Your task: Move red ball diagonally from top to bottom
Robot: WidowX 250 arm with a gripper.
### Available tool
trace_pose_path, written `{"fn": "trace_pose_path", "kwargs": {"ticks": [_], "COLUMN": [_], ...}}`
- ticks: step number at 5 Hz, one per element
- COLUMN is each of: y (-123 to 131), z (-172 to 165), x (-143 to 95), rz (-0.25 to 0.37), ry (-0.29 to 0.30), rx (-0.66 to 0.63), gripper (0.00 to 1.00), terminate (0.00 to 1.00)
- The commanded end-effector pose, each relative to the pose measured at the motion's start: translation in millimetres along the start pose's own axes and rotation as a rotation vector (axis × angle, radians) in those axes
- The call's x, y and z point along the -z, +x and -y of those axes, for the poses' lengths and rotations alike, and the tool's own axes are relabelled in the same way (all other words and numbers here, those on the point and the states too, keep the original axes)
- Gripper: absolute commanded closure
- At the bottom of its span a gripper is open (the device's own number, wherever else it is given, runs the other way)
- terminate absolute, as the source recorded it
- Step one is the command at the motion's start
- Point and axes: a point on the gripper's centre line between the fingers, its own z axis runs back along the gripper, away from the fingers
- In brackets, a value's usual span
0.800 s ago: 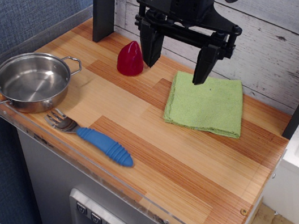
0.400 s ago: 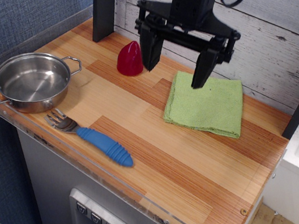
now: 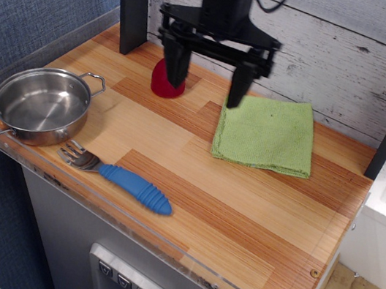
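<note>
The red ball (image 3: 160,85) stands upright on the wooden table top at the back left, near the dark post. Its top is hidden behind my gripper's left finger (image 3: 176,64). My gripper (image 3: 204,87) hangs above the table with its jaws wide open. Its left finger is in front of the ball and its right finger (image 3: 238,85) is over the left edge of the green cloth. The gripper holds nothing.
A folded green cloth (image 3: 269,133) lies at the back right. A steel pot (image 3: 40,104) sits at the front left. A blue-handled fork (image 3: 121,177) lies near the front edge. A dark post (image 3: 133,1) stands at the back left. A clear rim (image 3: 129,215) runs along the table's front.
My gripper has moved left, from between the ball and the cloth to partly over the ball. It stays open. The ball has not moved.
</note>
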Motion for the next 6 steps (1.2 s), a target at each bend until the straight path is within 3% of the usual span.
{"fn": "trace_pose_path", "kwargs": {"ticks": [1, 4, 6], "y": [44.0, 85.2, 92.0], "z": [-45.3, -81.0, -79.8], "x": [-5.5, 21.4, 41.3], "rz": [0.11, 0.13, 0.123], "ry": [0.0, 0.042, 0.025], "rx": [-0.042, -0.06, -0.063], "gripper": [0.0, 0.0, 0.0], "terminate": [0.0, 0.0, 0.0]}}
